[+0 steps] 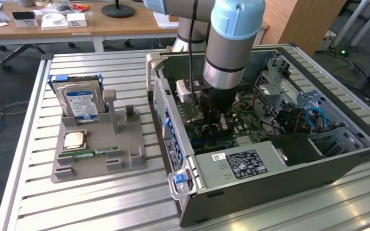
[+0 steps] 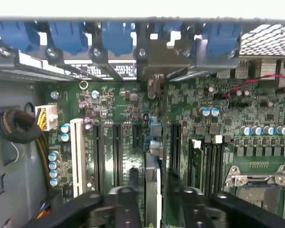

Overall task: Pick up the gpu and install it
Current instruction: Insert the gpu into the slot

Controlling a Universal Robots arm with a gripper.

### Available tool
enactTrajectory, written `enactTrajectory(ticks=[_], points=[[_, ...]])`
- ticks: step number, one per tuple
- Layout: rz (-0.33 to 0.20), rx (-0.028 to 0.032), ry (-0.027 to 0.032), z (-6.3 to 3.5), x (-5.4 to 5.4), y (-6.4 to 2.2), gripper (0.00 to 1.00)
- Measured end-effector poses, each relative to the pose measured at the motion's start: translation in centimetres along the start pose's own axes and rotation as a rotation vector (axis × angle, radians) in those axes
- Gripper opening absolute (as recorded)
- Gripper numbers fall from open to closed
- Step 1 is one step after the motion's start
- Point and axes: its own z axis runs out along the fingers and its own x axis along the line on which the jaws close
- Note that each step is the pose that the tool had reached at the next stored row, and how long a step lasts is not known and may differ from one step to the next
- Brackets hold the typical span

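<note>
While the arm reaches down into the open computer case (image 1: 339, 159), the gripper (image 2: 154, 194) hangs just over the motherboard (image 2: 256, 137) with the gpu (image 2: 153, 183) standing edge-on between its fingers (image 2: 126, 197). The card's long axis runs along the expansion slots (image 2: 116, 147), toward the blue bracket clips (image 2: 116, 35) at the case's rear wall. The jaws flank the card closely, but they are opening, not clamping it.
</note>
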Motion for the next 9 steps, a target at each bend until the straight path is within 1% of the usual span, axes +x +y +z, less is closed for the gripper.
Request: enactTrajectory(ticks=[1,2,4,5,9], points=[[0.000,0.0001,-0.0002,0.01,0.00,-0.01,0.39],[0.000,0.0001,-0.0003,0.01,0.01,-0.01,0.45],[0.000,0.0000,-0.0005,0.00,0.00,-0.01,0.45],[0.000,0.0000,-0.0005,0.00,0.01,-0.01,0.51],[0.000,-0.0002,-0.0001,-0.17,0.01,-0.01,0.51]])
